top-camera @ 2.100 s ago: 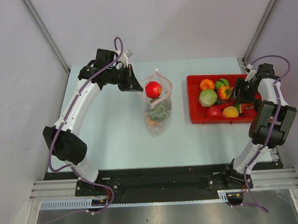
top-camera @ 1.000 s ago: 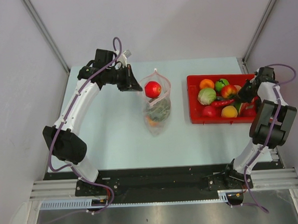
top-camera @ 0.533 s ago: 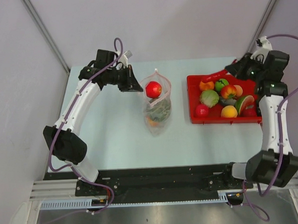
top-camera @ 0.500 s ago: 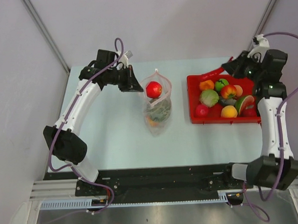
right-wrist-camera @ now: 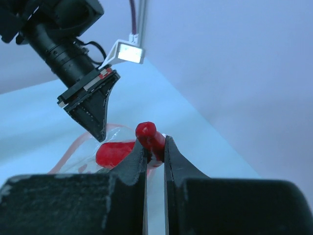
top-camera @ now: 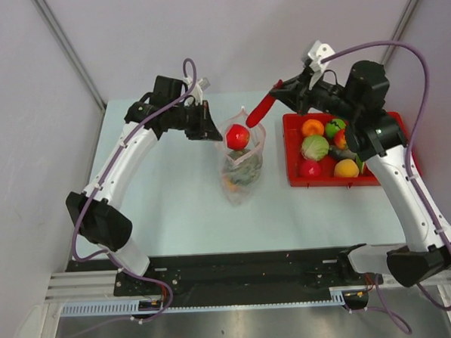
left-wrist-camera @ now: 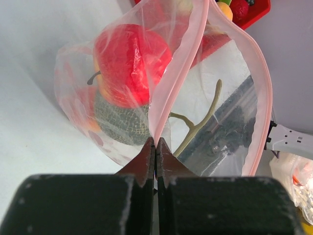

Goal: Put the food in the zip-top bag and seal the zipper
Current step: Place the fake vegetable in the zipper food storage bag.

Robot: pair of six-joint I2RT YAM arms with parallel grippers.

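1. The worktop (top-camera: 166, 187) is carrying the bag (top-camera: 241, 172) near the middle of its far edge and the tray (top-camera: 288, 147) at its far right corner.
2. The tray is holding much of the food (top-camera: 314, 147), so a good share of the task is not yet done. It is sitting well apart from the bag and is blocking nothing.
3. The bag is standing mouth-up, with the left end effector (left-wrist-camera: 155, 147) clenched on its rim. That one-sided pinch is leaving the opposite lip slack, and I judge the mouth could be folding shut if the rim gets tugged.
4. The apple (top-camera: 237, 136) is sitting high in the mouth on top of other food and is standing in the way. A piece dropped onto it could be bouncing out onto the worktop.
5. The chili (top-camera: 259, 112) is hanging by the mouth's far side, grasped at one end by the right end effector (right-wrist-camera: 155, 144). Long and tilted, it may be snagging the lip or dragging the thin plastic out of the left grip.
6. The zipper (left-wrist-camera: 176, 73) is gaping open, and anything lying across it would be stopping the seal.
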